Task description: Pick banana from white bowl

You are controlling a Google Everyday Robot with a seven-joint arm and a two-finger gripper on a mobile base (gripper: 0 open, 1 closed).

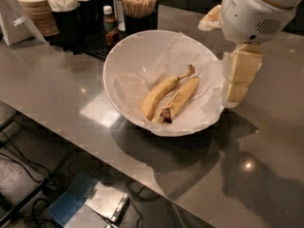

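The white bowl stands on the grey counter, lined with a crinkled white paper sheet. Two bananas lie side by side in it. The banana is the straighter, duller one on the right, with a dark, bruised end pointing to the front. A brighter curved banana with a thin brown stem lies touching its left side. My gripper hangs from the white arm head at the bowl's right rim, over the edge of the paper, to the right of the banana and apart from it.
Behind the bowl stand black holders with wooden stir sticks, a small sauce bottle and stacked paper cups. The counter's front edge runs diagonally from left to lower right. Cables and a box lie on the floor below.
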